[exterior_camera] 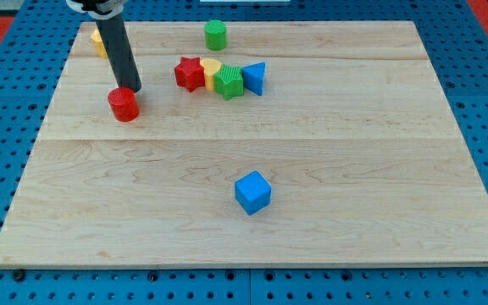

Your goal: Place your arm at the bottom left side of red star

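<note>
One red star (190,74) — chunky, five-pointed

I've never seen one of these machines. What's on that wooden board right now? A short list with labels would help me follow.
board: wooden table top on a blue pegboard
my tip: at the red cylinder's upper right edge, apparently touching it
red cylinder: left part of the board
red star: left end of a tight row, to the right of my tip
row after the star: yellow block, green block, blue triangle
green cylinder: near the top edge
blue cube: alone, lower middle
yellow block at top left: partly hidden behind the rod
</note>
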`<action>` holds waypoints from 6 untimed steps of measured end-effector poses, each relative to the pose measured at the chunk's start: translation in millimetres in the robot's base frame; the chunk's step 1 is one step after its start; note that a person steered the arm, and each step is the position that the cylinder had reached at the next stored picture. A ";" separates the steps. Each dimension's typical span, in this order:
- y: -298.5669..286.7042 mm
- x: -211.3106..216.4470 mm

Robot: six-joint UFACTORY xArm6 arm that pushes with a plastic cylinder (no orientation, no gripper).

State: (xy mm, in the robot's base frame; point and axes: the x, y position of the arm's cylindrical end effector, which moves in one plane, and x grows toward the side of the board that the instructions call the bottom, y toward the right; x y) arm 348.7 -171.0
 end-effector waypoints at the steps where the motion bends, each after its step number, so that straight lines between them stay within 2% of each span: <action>1: 8.2 34.7; 2: 59.8 58.3; 3: 90.6 47.4; 4: 63.7 22.5; 6: 67.8 -30.6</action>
